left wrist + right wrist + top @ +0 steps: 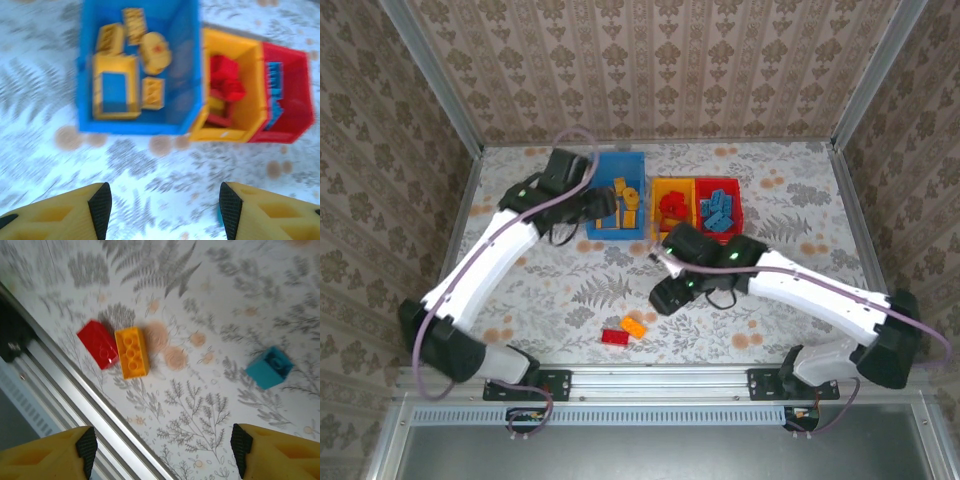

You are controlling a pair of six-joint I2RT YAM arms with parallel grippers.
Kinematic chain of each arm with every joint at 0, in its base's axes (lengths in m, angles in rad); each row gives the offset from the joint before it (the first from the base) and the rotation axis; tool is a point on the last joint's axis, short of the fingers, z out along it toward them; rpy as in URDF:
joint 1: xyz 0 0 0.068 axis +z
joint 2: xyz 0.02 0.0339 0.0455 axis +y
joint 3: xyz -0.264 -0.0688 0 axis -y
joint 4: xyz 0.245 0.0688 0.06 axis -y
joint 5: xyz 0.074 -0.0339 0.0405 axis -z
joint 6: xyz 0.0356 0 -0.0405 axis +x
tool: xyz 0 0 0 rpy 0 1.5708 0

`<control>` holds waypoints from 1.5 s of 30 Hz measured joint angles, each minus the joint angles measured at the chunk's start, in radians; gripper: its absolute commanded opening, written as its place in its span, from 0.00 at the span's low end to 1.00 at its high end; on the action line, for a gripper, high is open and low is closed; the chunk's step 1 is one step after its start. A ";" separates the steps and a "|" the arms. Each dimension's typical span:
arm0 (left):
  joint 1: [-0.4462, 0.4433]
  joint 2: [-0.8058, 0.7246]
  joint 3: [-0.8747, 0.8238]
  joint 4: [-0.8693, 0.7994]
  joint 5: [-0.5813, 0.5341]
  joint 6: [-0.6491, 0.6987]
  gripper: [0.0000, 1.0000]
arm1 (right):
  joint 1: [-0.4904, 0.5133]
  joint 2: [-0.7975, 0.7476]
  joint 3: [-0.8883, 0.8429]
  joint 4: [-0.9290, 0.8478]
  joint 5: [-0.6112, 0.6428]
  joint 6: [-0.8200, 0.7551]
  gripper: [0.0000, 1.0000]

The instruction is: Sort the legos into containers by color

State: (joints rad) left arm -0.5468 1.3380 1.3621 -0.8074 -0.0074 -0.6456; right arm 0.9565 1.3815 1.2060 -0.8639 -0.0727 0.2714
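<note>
The blue container [192, 75] holds several yellow legos [116, 87], among them an open square frame and a round piece. Beside it the yellow-orange container [250, 87] holds red legos [225, 85], and the red container [295, 107] holds blue ones [718, 215]. My left gripper [165, 210] hangs open and empty over the front left part of the blue container [620, 165]. My right gripper [162, 452] is open and empty near the table's front edge. Ahead of it lie a red lego [98, 343], an orange lego [132, 352] touching it, and a blue lego [269, 367] apart.
The aluminium rail [75, 390] at the table's front edge runs close to the red and orange legos [625, 331]. The floral cloth [560, 290] covers the table. Patterned walls stand at the back and on both sides.
</note>
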 measured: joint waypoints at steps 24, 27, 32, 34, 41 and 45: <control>-0.063 -0.390 -0.446 0.048 0.242 0.094 0.71 | -0.254 0.415 -0.039 0.059 0.057 0.440 0.68; -0.075 -0.400 -0.461 0.058 0.274 0.105 0.71 | -0.261 0.449 -0.023 0.080 0.057 0.450 0.56; -0.076 -0.402 -0.464 0.061 0.298 0.120 0.71 | -0.261 0.497 0.006 0.092 0.057 0.470 0.32; -0.076 -0.400 -0.464 0.061 0.302 0.126 0.71 | -0.261 0.490 0.008 0.092 0.059 0.472 0.27; -0.097 -0.338 -0.421 0.061 0.307 0.154 0.71 | -0.295 0.349 0.036 0.035 0.134 0.453 0.25; -0.131 -0.254 -0.335 0.082 0.298 0.173 0.71 | -0.431 0.261 0.114 0.015 0.171 0.403 0.25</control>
State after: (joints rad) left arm -0.6777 1.0840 1.0267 -0.7250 0.2901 -0.4728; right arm 0.5251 1.6428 1.3197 -0.8486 0.0982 0.6743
